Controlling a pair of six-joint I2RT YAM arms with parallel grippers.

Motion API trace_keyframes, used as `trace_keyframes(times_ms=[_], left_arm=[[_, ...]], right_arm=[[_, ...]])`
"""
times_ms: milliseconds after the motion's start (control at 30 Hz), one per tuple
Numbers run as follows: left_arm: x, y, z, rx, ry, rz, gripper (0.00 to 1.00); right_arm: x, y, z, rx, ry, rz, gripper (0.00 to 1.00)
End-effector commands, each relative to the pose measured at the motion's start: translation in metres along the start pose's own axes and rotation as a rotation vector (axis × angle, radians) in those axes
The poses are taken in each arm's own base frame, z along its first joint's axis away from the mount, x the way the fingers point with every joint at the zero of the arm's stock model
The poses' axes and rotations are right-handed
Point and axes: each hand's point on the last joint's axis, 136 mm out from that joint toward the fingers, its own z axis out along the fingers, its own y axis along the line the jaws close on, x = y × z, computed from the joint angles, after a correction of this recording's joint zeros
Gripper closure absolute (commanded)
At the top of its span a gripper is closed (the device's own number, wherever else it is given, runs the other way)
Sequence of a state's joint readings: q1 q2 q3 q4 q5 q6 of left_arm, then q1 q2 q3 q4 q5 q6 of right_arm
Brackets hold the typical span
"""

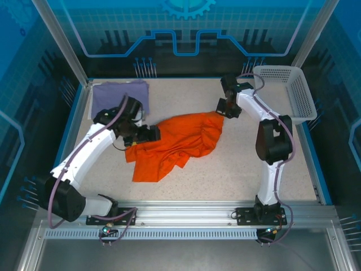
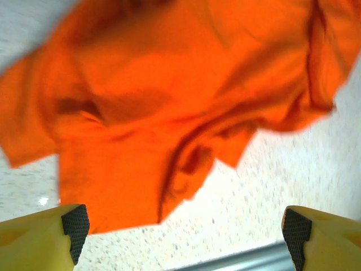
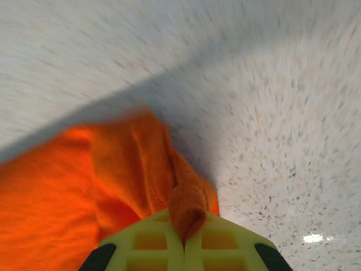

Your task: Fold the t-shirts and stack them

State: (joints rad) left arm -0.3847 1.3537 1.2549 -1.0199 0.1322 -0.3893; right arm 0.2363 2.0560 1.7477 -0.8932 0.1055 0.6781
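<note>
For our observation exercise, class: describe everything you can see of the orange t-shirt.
The orange t-shirt is plain soft cloth, unfolded and crumpled, lying wrinkled across the middle of the speckled table. The right fingers, shut, pinch a bunched fold at its far right corner. The open left fingers hang over its left edge.

Mid-table blocked by orange t-shirt (image 1: 175,144); lavender t-shirt (image 1: 119,95) far-left; basket (image 1: 285,90) far-right; near strip of table (image 1: 225,178) open.
</note>
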Motion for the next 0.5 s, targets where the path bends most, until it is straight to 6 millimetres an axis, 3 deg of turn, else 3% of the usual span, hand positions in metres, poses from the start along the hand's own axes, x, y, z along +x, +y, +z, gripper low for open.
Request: trace_keyframes(times_ms=[0, 100, 233, 333, 467], left_arm=[[0.046, -0.003, 0.015, -0.065, 0.165, 0.14, 0.1], [0.07, 0.0, 0.034, -0.099, 0.229, 0.193, 0.15], [0.086, -0.005, 0.068, -0.157, 0.291, 0.309, 0.15], [0.089, -0.004, 0.097, -0.213, 0.35, 0.333, 0.18], [0.078, -0.005, 0.128, -0.245, 0.35, 0.314, 0.27]], right_arm=[[-0.016, 0.008, -0.028, -0.078, -0.029, 0.056, 1.0], [-0.025, -0.005, -0.022, -0.058, -0.025, 0.071, 1.0], [-0.03, -0.021, -0.016, -0.051, -0.01, 0.095, 1.0], [-0.029, -0.027, -0.015, -0.058, -0.011, 0.102, 1.0], [-0.024, -0.033, -0.015, -0.063, -0.014, 0.105, 1.0]])
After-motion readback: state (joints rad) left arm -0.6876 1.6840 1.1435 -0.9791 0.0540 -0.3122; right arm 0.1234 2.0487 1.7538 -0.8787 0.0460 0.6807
